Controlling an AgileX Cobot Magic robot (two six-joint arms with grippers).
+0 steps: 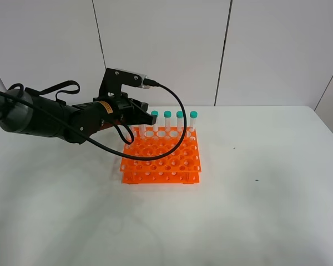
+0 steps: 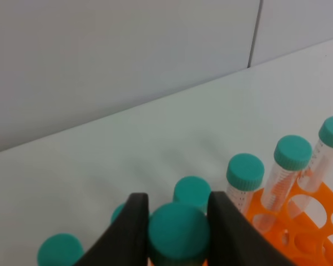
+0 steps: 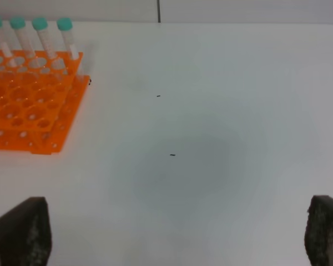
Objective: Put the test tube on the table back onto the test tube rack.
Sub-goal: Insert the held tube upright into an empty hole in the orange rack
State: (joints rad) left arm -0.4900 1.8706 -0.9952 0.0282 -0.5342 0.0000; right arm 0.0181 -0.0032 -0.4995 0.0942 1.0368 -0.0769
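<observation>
The orange test tube rack (image 1: 162, 159) stands mid-table on the white table (image 1: 266, 199). Several teal-capped tubes (image 1: 180, 115) stand upright in its back row. My left gripper (image 1: 137, 122) hovers over the rack's back left corner. In the left wrist view it (image 2: 178, 221) is shut on the teal cap of an upright test tube (image 2: 178, 235), with other caps (image 2: 245, 169) close beside and behind. The tube's lower end is hidden, so I cannot tell if it sits in a hole. My right gripper (image 3: 172, 227) is open and empty above bare table, right of the rack (image 3: 28, 105).
The left arm's black cable (image 1: 177, 138) loops over the rack's front rows. White wall panels (image 1: 166, 50) stand behind the table's back edge. Small dark specks (image 3: 172, 154) mark the table right of the rack.
</observation>
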